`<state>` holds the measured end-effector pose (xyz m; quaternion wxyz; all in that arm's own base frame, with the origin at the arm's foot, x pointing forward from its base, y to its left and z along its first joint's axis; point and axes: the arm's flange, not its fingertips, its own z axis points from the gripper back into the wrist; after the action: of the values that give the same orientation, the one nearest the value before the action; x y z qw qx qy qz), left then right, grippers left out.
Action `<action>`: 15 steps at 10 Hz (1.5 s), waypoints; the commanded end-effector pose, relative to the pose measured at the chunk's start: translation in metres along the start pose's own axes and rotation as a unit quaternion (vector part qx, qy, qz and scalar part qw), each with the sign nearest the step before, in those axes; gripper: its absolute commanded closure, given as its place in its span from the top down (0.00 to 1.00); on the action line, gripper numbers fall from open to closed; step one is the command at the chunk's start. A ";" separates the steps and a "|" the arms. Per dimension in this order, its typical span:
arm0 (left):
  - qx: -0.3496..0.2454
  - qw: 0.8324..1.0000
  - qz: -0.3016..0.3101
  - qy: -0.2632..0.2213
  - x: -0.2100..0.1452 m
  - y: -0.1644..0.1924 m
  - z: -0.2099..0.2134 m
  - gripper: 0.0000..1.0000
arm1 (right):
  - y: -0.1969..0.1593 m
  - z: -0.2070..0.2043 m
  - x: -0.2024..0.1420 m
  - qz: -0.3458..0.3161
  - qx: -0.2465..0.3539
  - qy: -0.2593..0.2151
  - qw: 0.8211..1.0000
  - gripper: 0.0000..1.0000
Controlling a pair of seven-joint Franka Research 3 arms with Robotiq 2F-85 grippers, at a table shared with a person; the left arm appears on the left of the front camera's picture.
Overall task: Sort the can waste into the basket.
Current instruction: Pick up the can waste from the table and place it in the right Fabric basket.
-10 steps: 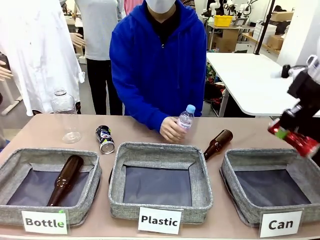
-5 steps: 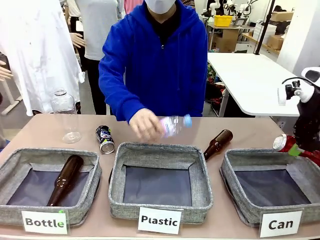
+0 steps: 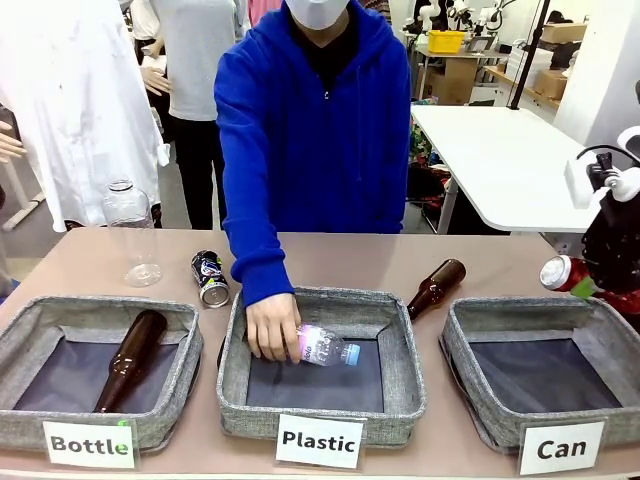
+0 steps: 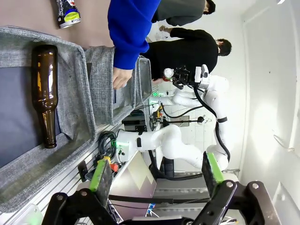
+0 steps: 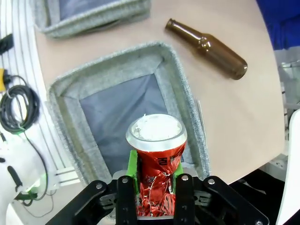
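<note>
My right gripper [image 5: 153, 180] is shut on the dented red can [image 5: 156, 154], which hangs over the grey "Can" basket [image 5: 183, 96]. From the front, the red can [image 3: 562, 274] and right gripper [image 3: 590, 285] sit above that basket's far right rim [image 3: 530, 308]. The dark blue-black can [image 3: 209, 277] lies on the table behind the "Bottle" basket and shows as well at the top of the left wrist view [image 4: 68, 11]. My left gripper [image 4: 154, 171] is open, off the table's near side, holding nothing.
The person's hand [image 3: 270, 330] lays a clear plastic bottle [image 3: 325, 346] in the middle "Plastic" basket [image 3: 322, 410]. A brown bottle [image 3: 132, 358] lies in the "Bottle" basket [image 3: 95, 420]; another [image 3: 436, 286] lies between the middle and right baskets. A clear jar [image 3: 130, 232] stands far left.
The person carried the plastic bottle from the table's far side down into the Plastic basket. My right gripper with the red can shifted and turned above the Can basket's far right corner.
</note>
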<state>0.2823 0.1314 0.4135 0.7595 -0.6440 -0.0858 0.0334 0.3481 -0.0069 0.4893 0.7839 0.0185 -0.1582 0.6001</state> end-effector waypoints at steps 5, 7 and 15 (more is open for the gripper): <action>-0.004 1.000 0.003 0.001 -0.001 -0.003 0.000 1.00 | 0.002 -0.014 -0.006 0.009 -0.014 -0.034 0.999 1.00; -0.004 1.000 0.003 0.001 -0.001 -0.003 0.000 1.00 | 0.002 -0.014 -0.006 0.004 -0.011 -0.037 0.999 1.00; -0.004 1.000 0.003 0.001 -0.001 -0.003 0.000 1.00 | -0.051 0.026 -0.009 -0.784 0.325 -0.231 0.475 1.00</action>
<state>0.2823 0.1313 0.4134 0.7594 -0.6440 -0.0857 0.0334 0.3739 -0.0362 0.5018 0.9332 0.2415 -0.0647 0.2581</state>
